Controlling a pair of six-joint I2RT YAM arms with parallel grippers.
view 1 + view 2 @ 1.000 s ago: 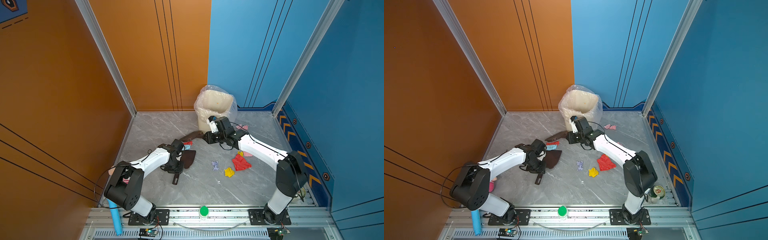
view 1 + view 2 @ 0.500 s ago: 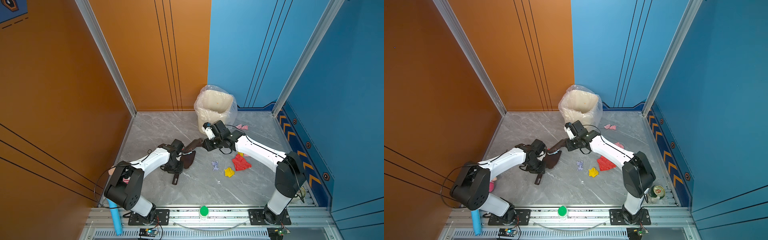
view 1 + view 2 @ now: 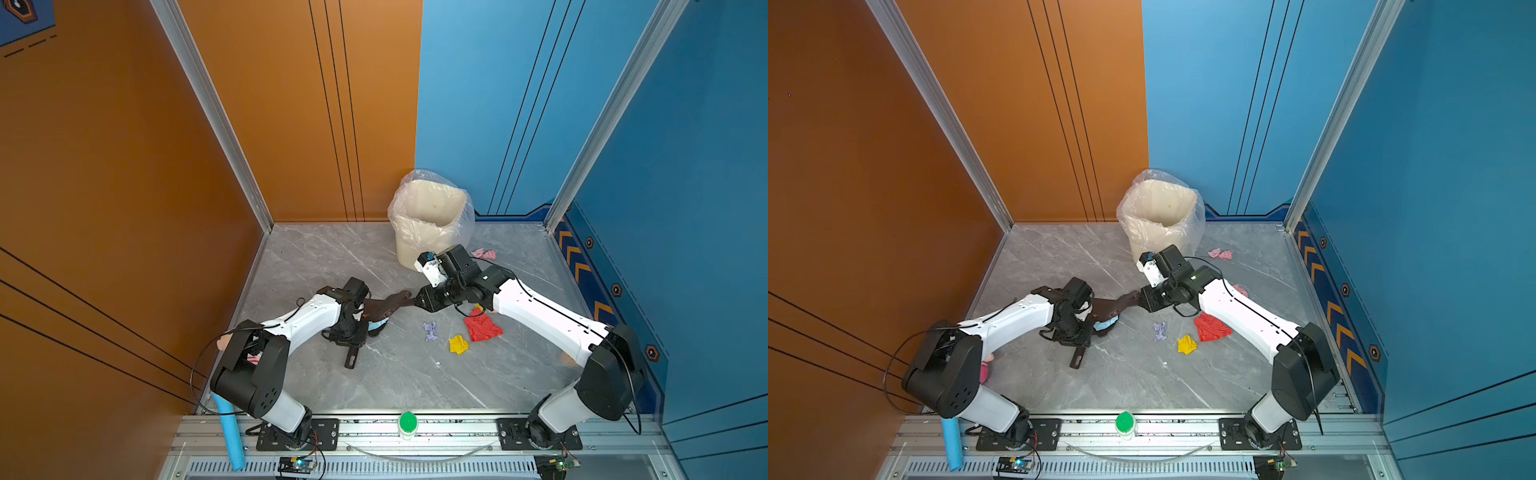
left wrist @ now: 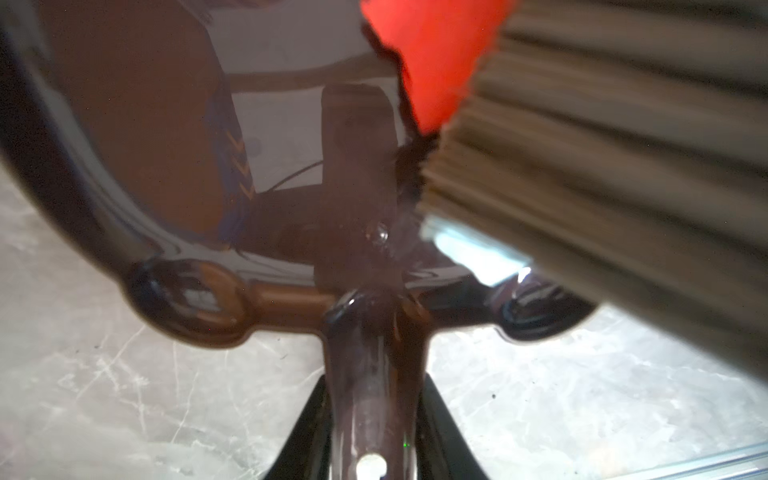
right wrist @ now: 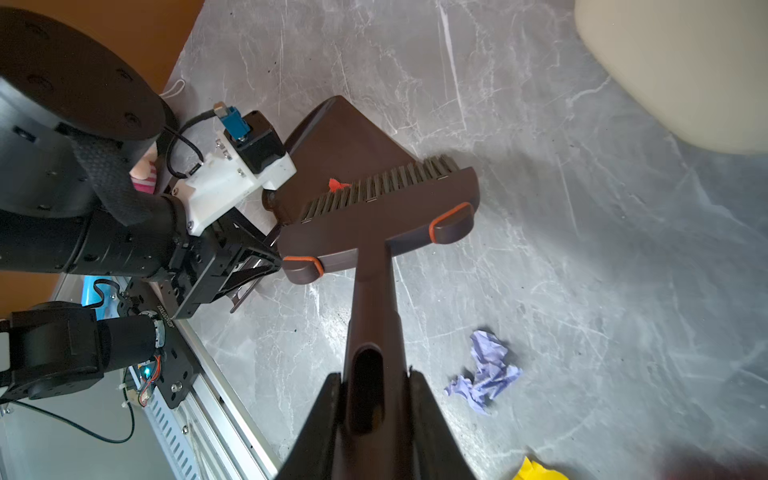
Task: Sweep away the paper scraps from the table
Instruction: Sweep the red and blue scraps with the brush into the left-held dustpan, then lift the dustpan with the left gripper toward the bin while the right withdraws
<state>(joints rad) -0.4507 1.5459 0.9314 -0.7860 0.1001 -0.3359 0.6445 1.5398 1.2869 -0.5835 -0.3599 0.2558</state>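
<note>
My left gripper (image 3: 351, 332) (image 4: 374, 436) is shut on the handle of a dark brown dustpan (image 5: 345, 141) lying on the table (image 3: 395, 382). My right gripper (image 3: 419, 300) (image 5: 376, 415) is shut on the handle of a brown brush (image 3: 384, 305) (image 5: 374, 216), whose bristles (image 4: 602, 166) sit inside the pan. A red scrap (image 4: 436, 54) and a light blue scrap (image 3: 1105, 325) lie in the pan against the bristles. Loose on the table are a lilac scrap (image 3: 430, 331) (image 5: 486, 376), a yellow scrap (image 3: 458, 344), a red scrap (image 3: 482, 326) and pink scraps (image 3: 484, 253).
A cream bin with a clear liner (image 3: 430, 220) stands at the back, just behind my right wrist. A pink-striped plush doll (image 3: 253, 357) is tucked behind my left arm's base. A green-capped object (image 3: 407, 422) sits on the front rail, and a blue tube (image 3: 228, 432) leans at the front left.
My right gripper has carried the brush from near the bin forward, so the brush head now lies in the dustpan with the red and blue scraps. The left arm has barely moved.
</note>
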